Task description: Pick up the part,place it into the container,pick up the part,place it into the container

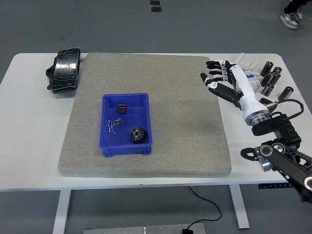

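A blue container (126, 146) sits on the grey mat (175, 97). Inside it lie a black gear (137, 134), a small black ridged part (122, 108) and some thin metal clips (113, 125). My right hand (217, 78) is white with black fingertips. It hovers open and empty over the mat's right edge, far right of the container, with fingers spread. My left hand is out of view.
Several black cylinders (273, 80), a white breaker block (248, 78), a white switch plate (246, 61) and a black adapter on a white card (265, 105) crowd the table's right side. A black pedal-like device (64, 70) lies at the far left. A small black cube (223, 69) lies by the mat.
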Controlling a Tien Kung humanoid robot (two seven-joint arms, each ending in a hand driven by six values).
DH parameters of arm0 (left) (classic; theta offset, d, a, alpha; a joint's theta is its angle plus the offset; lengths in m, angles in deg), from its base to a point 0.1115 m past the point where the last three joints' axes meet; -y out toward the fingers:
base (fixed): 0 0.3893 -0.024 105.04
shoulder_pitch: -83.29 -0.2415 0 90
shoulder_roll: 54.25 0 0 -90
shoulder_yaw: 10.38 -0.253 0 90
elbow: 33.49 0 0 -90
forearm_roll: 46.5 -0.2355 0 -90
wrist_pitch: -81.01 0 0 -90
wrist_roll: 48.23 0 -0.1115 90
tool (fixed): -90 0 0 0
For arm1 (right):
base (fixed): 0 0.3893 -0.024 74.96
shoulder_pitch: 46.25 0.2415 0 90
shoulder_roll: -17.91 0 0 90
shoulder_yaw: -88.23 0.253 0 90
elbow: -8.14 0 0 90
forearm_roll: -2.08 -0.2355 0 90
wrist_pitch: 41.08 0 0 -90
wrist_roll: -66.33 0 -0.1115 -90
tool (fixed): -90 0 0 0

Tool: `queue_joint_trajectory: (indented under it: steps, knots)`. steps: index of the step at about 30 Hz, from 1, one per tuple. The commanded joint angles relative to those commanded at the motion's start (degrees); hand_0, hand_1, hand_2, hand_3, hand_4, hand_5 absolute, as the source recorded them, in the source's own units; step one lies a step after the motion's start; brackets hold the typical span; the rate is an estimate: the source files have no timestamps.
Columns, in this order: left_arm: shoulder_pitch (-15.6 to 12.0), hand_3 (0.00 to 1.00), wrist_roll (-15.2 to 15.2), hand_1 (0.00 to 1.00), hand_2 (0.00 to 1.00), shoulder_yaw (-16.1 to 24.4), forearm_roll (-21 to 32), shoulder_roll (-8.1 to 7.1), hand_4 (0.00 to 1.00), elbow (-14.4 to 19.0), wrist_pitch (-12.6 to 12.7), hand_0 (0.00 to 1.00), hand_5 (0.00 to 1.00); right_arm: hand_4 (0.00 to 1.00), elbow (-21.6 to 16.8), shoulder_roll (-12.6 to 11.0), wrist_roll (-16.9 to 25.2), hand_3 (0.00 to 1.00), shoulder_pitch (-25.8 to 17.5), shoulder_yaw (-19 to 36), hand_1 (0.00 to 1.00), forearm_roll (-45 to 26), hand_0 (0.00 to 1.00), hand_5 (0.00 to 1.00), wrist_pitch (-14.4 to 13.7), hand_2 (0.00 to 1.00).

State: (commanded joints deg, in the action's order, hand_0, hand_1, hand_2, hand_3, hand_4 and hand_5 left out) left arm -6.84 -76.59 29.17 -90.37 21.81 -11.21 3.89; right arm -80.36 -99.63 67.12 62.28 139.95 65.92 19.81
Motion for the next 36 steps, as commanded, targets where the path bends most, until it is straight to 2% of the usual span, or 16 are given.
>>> queue_joint_trajectory:
  steps: [5, 9, 19, 29, 30, 36]
  knots:
    - [0.13, 0.546, -0.27, 0.663, 0.591, 0.69, -0.76, -0.28, 0.618, 0.10, -0.19, 0.677, 0.397, 0.706, 1.58, 0.58, 3.38, 0.689, -6.38, 5.60, 0.690, -6.73, 0.609, 0.338, 1.79, 0.708]
    - [0.13, 0.547, -0.35, 0.663, 0.590, 1.12, -1.17, -0.51, 0.618, 0.22, -0.19, 0.677, 0.391, 0.720, 1.22, 1.39, 3.92, 0.694, -9.73, 7.97, 0.694, -7.60, 0.612, 0.355, 1.72, 0.710]
    - [-0.62, 0.547, 0.27, 0.663, 0.590, 0.34, 0.31, 0.30, 0.619, -0.09, -0.11, 0.678, 0.391, 0.731, 0.52, 2.25, 3.11, 0.693, -10.67, 10.75, 0.693, -4.92, 0.628, 0.381, 1.92, 0.706]
    - [-0.80, 0.548, 0.22, 0.664, 0.591, -0.12, 0.92, 0.32, 0.620, -0.19, -0.02, 0.678, 0.391, 0.726, 1.00, 2.84, 4.86, 0.693, -11.59, 13.06, 0.691, -9.97, 0.628, 0.378, 4.01, 0.711]
    - [-0.80, 0.548, 0.23, 0.663, 0.591, -0.17, 0.98, 0.32, 0.618, -0.19, -0.02, 0.679, 0.390, 0.746, 0.93, 2.90, 5.04, 0.692, -11.69, 13.30, 0.685, -10.38, 0.624, 0.404, 4.16, 0.710]
    - [-0.79, 0.548, 0.22, 0.663, 0.591, -0.33, 1.21, 0.27, 0.619, -0.15, 0.10, 0.678, 0.392, 0.752, 0.29, 2.95, 5.64, 0.692, -12.17, 14.50, 0.682, -12.00, 0.627, 0.420, 4.72, 0.710]
